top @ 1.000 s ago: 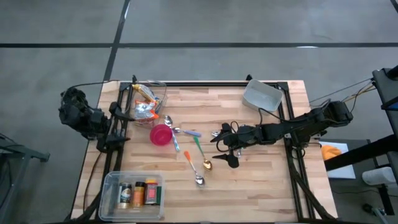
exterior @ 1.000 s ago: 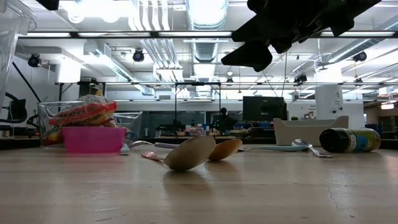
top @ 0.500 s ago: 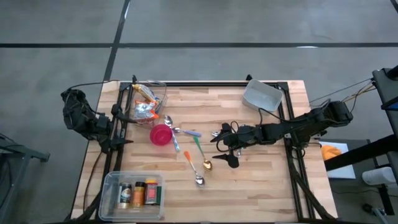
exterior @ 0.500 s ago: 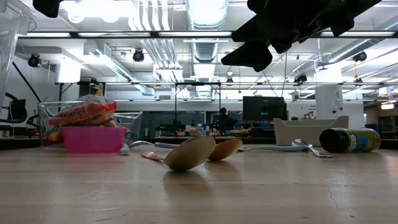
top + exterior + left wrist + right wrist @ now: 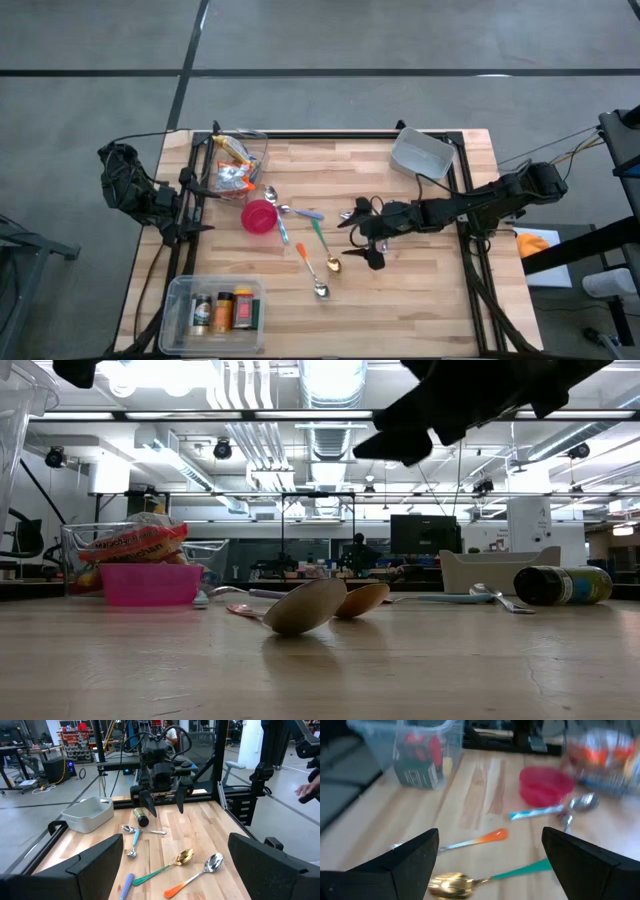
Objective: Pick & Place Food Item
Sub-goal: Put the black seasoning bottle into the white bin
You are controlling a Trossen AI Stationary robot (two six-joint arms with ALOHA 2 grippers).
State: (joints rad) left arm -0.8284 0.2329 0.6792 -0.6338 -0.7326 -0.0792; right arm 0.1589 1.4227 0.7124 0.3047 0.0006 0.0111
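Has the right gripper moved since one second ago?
Yes. The right gripper has turned slightly; it remains above the table.

My desk [image 5: 420, 300] is pale striped wood. On it I see a pink bowl [image 5: 259, 216], an orange-handled spoon [image 5: 309, 270], a gold spoon with a green handle [image 5: 324, 246], a blue-handled spoon [image 5: 294, 211] and a white tray [image 5: 421, 153]. My tools are black.
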